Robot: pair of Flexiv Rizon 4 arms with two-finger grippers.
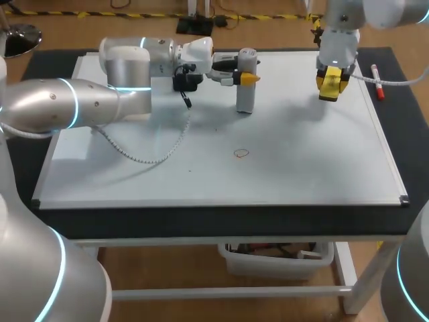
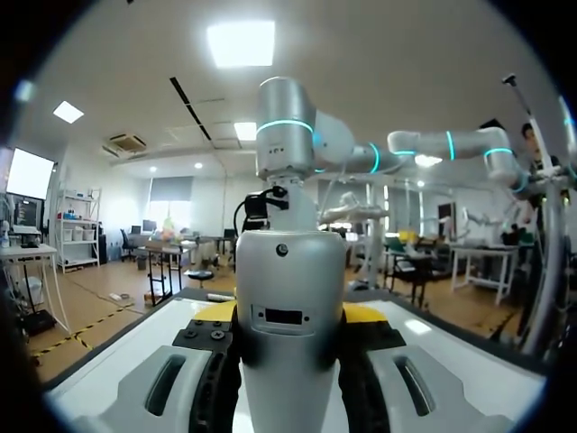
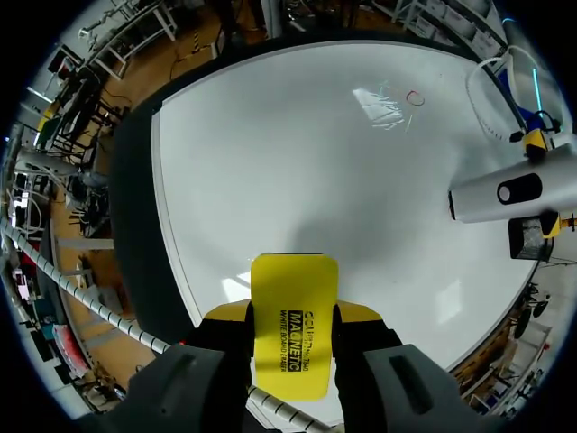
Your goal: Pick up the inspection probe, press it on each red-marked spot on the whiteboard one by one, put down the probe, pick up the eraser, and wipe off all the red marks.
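A whiteboard [image 1: 301, 168] is laid flat on a dark-topped table [image 1: 201, 221]. One small red ring [image 1: 241, 153] is drawn on it, on the robot's side of the left claw [image 1: 244, 78] and apart from it. In the right wrist view the ring is seen far ahead of the right claw [image 3: 293, 316]. A red marker pen [image 1: 377, 82] is lying at the board's edge, just beside the right claw on its outer side. A white coiled cable [image 1: 154, 151] is draped on the board under the left forearm.

The left arm is stretched level across the far part of the board, its fingers pointing sideways toward the right arm. The silver inspection probe [image 1: 246, 90] is pinched upright between them, its lower end at the board; whether it touches cannot be told. The right arm is brought down from the far right corner, fingers pointing downward. The yellow eraser [image 3: 293, 343] is clamped between them and held above the board.
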